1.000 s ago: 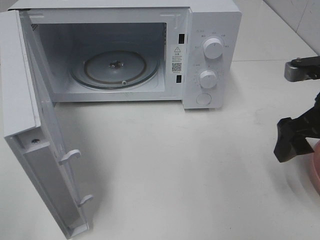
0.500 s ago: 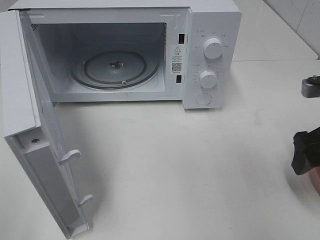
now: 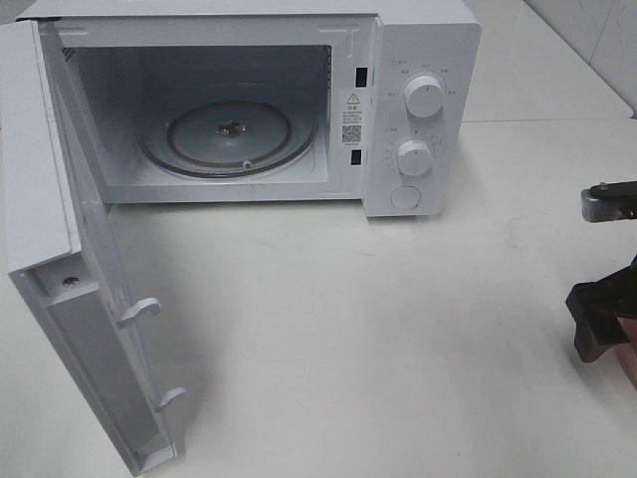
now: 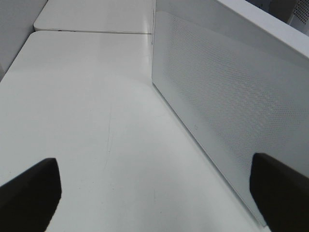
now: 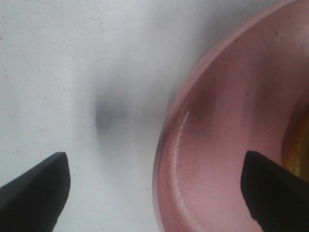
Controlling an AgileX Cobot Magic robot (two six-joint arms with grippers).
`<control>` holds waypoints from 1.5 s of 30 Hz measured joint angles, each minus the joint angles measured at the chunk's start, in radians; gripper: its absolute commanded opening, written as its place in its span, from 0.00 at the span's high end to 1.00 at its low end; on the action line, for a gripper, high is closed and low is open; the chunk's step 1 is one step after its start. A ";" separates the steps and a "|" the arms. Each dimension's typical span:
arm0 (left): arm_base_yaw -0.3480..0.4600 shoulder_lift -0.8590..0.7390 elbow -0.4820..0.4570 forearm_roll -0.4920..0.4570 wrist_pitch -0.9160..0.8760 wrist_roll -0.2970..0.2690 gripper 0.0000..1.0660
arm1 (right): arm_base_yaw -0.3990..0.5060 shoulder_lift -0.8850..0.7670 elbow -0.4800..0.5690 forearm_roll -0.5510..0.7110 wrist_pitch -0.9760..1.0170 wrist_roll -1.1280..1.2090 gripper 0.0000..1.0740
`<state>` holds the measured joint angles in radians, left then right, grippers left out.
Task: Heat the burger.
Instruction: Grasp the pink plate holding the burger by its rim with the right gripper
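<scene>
Only a brown-yellow sliver of the burger (image 5: 300, 140) shows, at the frame edge in the right wrist view, sitting on the pink plate (image 5: 217, 121). My right gripper (image 5: 154, 195) is open just above the table. One finger is over the bare table and the other over the plate's inside, so the rim lies between them. In the high view this gripper (image 3: 601, 325) hangs at the far right edge. The white microwave (image 3: 418, 110) stands at the back with its door (image 3: 70, 279) swung wide open and its glass turntable (image 3: 231, 134) bare. My left gripper (image 4: 154, 198) is open beside the door's outer face.
The microwave door (image 4: 231, 111) juts toward the front left and fills that side. White tabletop (image 3: 358, 329) stretches between the microwave and the right gripper. A table seam (image 4: 91, 32) runs behind the left gripper's area.
The right gripper has dropped lower along the right edge, swinging out right and then slightly back left. The left gripper and the microwave have not moved.
</scene>
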<state>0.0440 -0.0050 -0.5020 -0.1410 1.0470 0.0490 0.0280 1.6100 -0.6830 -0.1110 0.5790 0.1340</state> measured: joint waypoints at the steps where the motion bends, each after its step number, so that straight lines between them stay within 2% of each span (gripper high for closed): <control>1: 0.000 0.000 0.000 0.000 0.000 0.000 0.08 | -0.004 0.008 0.000 0.000 -0.005 0.000 0.17; 7: 0.000 0.000 0.000 0.000 0.000 0.001 0.08 | -0.032 0.031 0.000 -0.006 -0.030 0.001 0.19; 26: 0.000 0.000 0.000 -0.001 0.000 0.001 0.08 | -0.032 0.121 0.000 -0.006 -0.074 0.003 0.22; 32: 0.000 0.000 0.000 -0.001 0.000 0.001 0.08 | -0.032 0.148 -0.001 -0.007 -0.073 0.003 0.26; 35: 0.000 0.000 0.000 -0.001 0.000 0.001 0.08 | -0.032 0.150 -0.001 -0.010 -0.073 0.003 0.33; 36: 0.000 0.000 0.000 -0.001 0.000 0.001 0.08 | -0.032 0.150 -0.001 -0.012 -0.073 0.003 0.40; 38: 0.000 0.000 0.000 -0.001 0.000 0.001 0.08 | -0.032 0.150 -0.001 -0.012 -0.073 0.003 0.43; 39: 0.000 0.000 0.000 -0.001 0.000 0.001 0.08 | -0.032 0.150 -0.001 -0.014 -0.073 0.003 0.54; 40: 0.000 0.000 0.000 -0.001 0.000 0.001 0.08 | -0.032 0.150 -0.001 -0.014 -0.073 0.003 0.54; 41: 0.000 0.000 0.000 -0.001 0.000 0.001 0.08 | -0.032 0.150 -0.001 -0.015 -0.073 0.003 0.59; 42: 0.000 0.000 0.000 -0.001 0.000 0.001 0.08 | -0.032 0.150 -0.001 -0.019 -0.073 0.003 0.72; 43: 0.000 0.000 0.000 -0.001 0.000 0.001 0.08 | -0.032 0.150 -0.001 -0.019 -0.073 0.003 0.72; 44: 0.000 0.000 0.000 -0.001 0.000 0.001 0.08 | -0.032 0.150 -0.001 -0.030 -0.073 0.003 0.83; 45: 0.000 0.000 0.000 -0.001 0.000 0.001 0.08 | -0.032 0.150 -0.001 -0.035 -0.073 0.003 0.89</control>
<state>0.0440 -0.0050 -0.5020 -0.1420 1.0470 0.0500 -0.0040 1.7600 -0.6840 -0.1460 0.5060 0.1370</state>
